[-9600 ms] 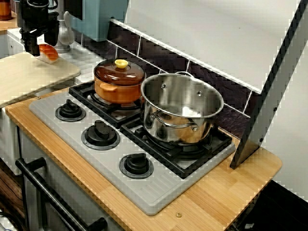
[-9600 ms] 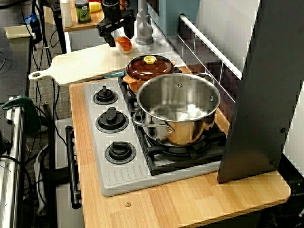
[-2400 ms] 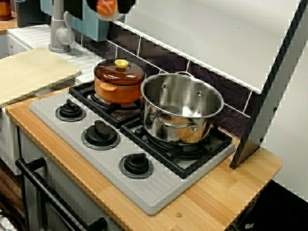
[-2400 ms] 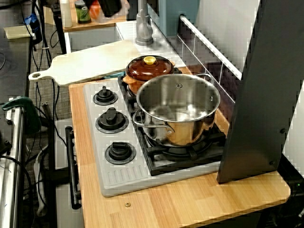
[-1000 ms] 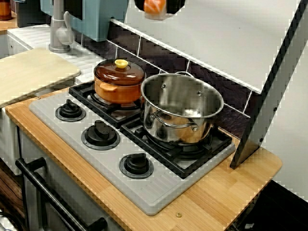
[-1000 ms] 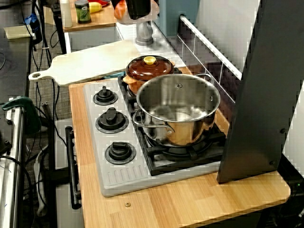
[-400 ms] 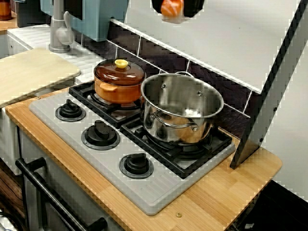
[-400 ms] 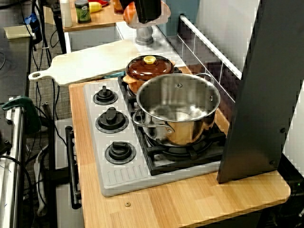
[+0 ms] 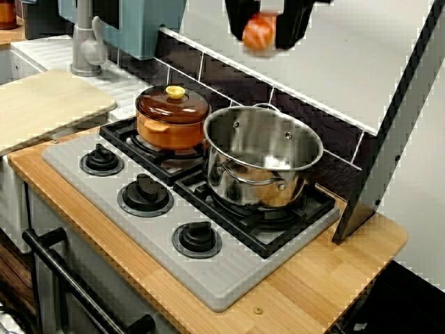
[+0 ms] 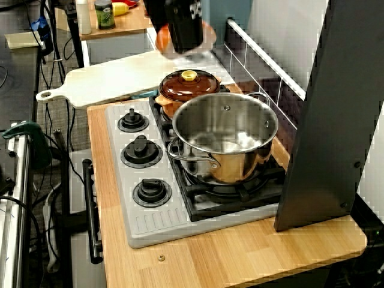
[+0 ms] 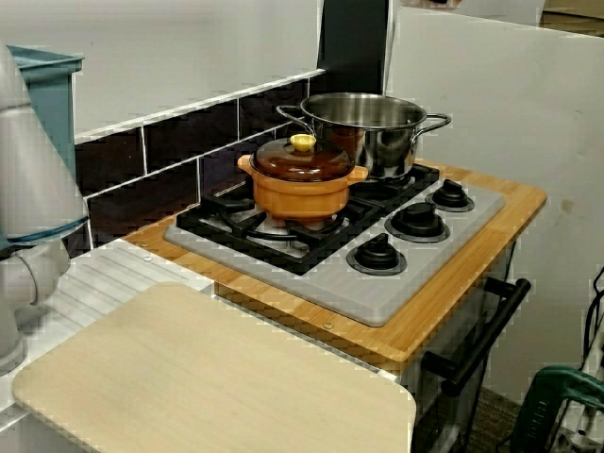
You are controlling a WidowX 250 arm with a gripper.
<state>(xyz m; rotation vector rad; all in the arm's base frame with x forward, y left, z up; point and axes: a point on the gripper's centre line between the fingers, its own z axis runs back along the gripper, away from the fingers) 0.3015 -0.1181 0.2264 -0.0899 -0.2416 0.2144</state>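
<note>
- While it hangs high over the back of the stove (image 9: pixel 221 277), the tool (image 9: pixel 262 29) is clamped on a small orange piece of food (image 9: pixel 258 34), with a dark finger on either side of it.
- Both tool and food are blurred in the view from the stove's corner. In the view from the knob side, the tool (image 10: pixel 180 31) shows as a dark block with the orange food (image 10: pixel 162 38) peeking out at its left edge.
- That piece of food is in the air, touching nothing but the tool. It is well above the two pots, and I cannot tell which pot lies beneath it.
- On the right rear burner, a steel pot (image 9: pixel 263 158) stands upright without a lid.
- Just beside it, on the left rear burner, sits an orange pot (image 9: pixel 170 127) under a brown lid (image 9: pixel 172 103) with a yellow knob.
- Three black dials (image 9: pixel 144 194) run along the grey front strip of the stove.
- Set into a wooden bench (image 9: pixel 332 273), the stove has a pale cutting board (image 9: pixel 43 106) to its left and a grey faucet (image 9: pixel 85 43) behind that.
- From the board end, the grey faucet (image 11: pixel 30 179) shows at the left edge, and the tool is out of that view.
</note>
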